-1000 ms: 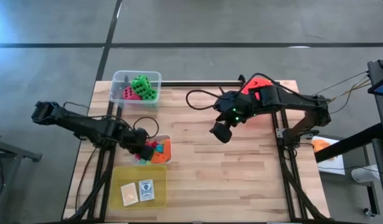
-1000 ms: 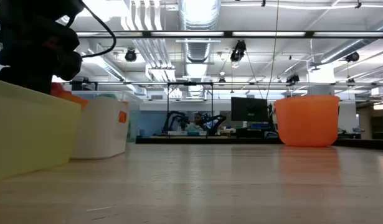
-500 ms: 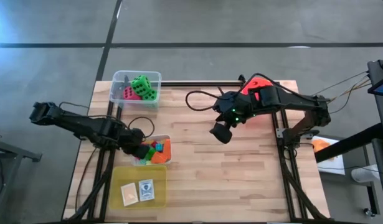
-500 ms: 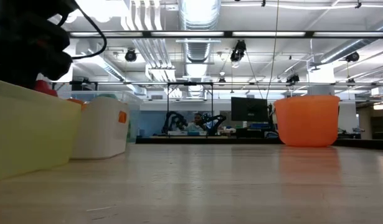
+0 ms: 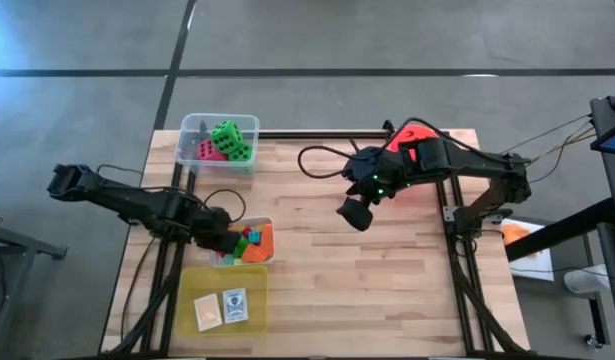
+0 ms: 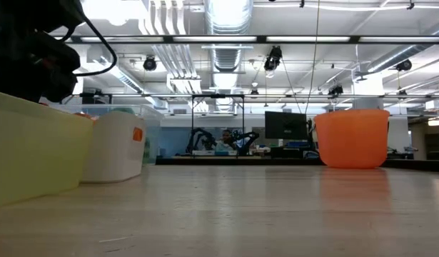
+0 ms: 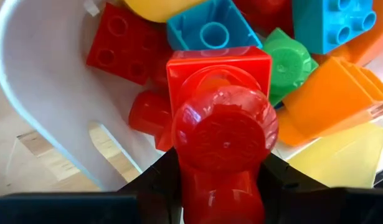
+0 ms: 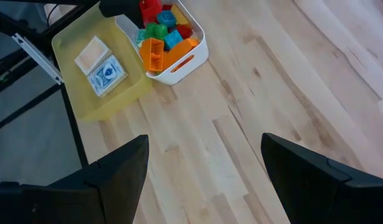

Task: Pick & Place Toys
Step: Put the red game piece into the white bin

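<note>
**Red block pinched over the white tub**

Left gripper has its fingers pinched on a red block, a square brick with a round peg sticking toward the camera. From my seat the wrist cam is mostly that block, so the hold looks centred and snug. It hangs just above the white tub, over the rest of the blocks: blue, green, orange, yellow, more red. I'd guess it's that low so a release drops it straight into the pile without a bounce, though I can't say for sure whether it's going in or coming out.

Next to that tub is the yellow tray with two decks of cards lying flat. The clear tub at the far corner has the green and pink dice in it.

Right gripper is parked over bare table mid-board, fingers spread with nothing between them, well apart from the tubs. The orange bucket sits under that arm.
</note>
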You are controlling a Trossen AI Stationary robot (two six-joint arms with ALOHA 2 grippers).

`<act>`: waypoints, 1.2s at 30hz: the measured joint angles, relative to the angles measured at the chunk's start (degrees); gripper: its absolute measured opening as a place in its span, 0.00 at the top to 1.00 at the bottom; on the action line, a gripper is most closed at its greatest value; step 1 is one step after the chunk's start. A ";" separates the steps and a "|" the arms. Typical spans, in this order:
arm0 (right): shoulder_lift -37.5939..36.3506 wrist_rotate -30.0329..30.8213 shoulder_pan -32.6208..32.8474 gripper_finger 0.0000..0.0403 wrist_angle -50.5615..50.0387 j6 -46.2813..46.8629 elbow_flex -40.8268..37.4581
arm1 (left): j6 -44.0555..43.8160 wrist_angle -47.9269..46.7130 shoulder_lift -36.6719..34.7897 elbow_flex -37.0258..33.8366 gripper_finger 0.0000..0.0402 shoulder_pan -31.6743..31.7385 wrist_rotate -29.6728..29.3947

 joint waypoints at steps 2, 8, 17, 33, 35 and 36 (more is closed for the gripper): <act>0.00 0.02 0.00 0.25 0.00 -0.28 0.00 | -0.02 0.32 0.00 0.03 0.71 0.01 0.00; 0.00 0.28 0.00 0.25 -0.02 -0.45 0.00 | 0.04 0.57 -0.04 0.03 0.60 0.07 -0.02; 0.00 0.44 0.00 0.25 -0.02 -0.69 0.00 | 0.22 0.96 -0.04 0.21 0.10 0.07 1.07; -2.84 0.02 0.26 0.25 -0.20 -0.88 0.00 | 5.76 -8.38 -1.91 7.32 0.15 0.00 0.59; -3.24 0.15 0.26 0.25 -0.22 -0.88 0.00 | 6.89 -10.62 -2.21 7.90 0.15 0.00 0.59; -3.37 0.35 0.26 0.25 -0.17 -0.90 0.00 | 7.02 -12.05 -2.41 8.25 0.15 0.02 0.59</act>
